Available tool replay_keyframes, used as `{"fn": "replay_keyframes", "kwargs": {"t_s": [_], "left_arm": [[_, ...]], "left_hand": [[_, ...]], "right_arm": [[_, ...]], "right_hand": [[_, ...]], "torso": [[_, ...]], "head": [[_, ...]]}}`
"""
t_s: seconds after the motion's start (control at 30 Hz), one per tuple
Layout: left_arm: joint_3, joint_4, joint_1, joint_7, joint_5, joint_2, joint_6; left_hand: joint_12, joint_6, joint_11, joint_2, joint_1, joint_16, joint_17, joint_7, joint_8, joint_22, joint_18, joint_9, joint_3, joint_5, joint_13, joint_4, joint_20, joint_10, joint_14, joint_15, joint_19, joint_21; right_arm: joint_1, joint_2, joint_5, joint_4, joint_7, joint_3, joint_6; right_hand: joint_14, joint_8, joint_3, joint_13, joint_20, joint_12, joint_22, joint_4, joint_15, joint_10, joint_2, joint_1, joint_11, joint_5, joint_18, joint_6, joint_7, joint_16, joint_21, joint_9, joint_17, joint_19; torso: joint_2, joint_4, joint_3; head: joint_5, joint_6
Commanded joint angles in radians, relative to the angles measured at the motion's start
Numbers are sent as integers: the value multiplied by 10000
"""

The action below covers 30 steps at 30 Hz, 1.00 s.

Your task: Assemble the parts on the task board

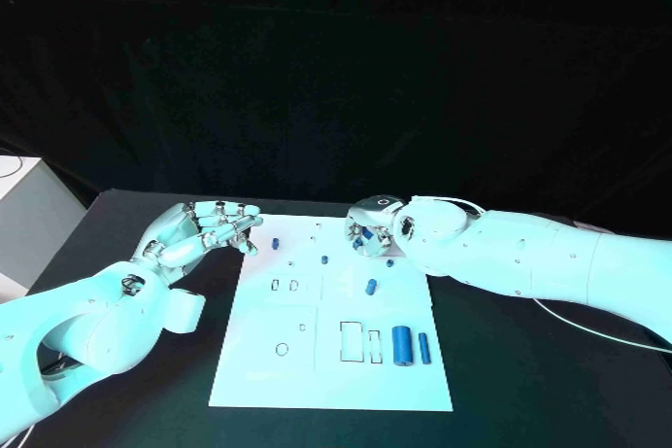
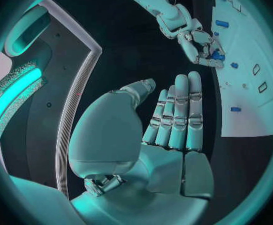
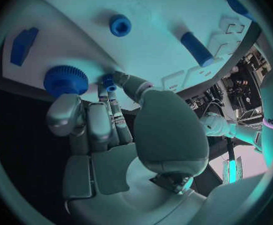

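Likely light, rigid, slick: small blue peg pinched in your right hand fingertips at task board far edge; hold its sides. Left hand open, beside board's far-left corner.

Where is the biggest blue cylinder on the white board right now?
In the head view the biggest blue cylinder lies at the task board's near right corner, between a thin blue rod and two empty outlined slots.

Head camera looks down on the whole task board — both wrist cameras sit close behind their hands, sharing it.
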<state>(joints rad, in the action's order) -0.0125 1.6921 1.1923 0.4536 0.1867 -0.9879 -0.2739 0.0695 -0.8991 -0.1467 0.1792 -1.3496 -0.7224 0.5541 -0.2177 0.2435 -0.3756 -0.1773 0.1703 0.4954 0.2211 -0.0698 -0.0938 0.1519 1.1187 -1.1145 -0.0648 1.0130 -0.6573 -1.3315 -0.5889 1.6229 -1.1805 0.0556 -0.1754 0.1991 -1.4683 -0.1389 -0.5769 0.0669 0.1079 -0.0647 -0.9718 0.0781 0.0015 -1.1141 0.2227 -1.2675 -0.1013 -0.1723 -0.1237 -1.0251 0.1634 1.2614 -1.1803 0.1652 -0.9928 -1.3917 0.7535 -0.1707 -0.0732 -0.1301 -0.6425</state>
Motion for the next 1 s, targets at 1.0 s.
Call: {"fn": "replay_keyframes", "kwargs": {"t_s": [1.0], "left_arm": [[9, -141, 17, -5, 35, 46, 185]], "left_hand": [[-42, 46, -3, -50, 97, -91, 27, -23, -50, -36, -22, 17, 56, -58, -6, 35, 22, -48, 129, -22, -127, -92]], "right_arm": [[3, 233, 402, -234, 653, 160, 2260]], "right_hand": [[-81, -718, -960, 432, -260, -173, -2590, 238, -195, -1677, -673, -708, 353, 382, 589, -805, -221, 561, -1805, 650, -284, -683]], "torso": [[139, -108, -68]], "head": [[-2, 206]]}}
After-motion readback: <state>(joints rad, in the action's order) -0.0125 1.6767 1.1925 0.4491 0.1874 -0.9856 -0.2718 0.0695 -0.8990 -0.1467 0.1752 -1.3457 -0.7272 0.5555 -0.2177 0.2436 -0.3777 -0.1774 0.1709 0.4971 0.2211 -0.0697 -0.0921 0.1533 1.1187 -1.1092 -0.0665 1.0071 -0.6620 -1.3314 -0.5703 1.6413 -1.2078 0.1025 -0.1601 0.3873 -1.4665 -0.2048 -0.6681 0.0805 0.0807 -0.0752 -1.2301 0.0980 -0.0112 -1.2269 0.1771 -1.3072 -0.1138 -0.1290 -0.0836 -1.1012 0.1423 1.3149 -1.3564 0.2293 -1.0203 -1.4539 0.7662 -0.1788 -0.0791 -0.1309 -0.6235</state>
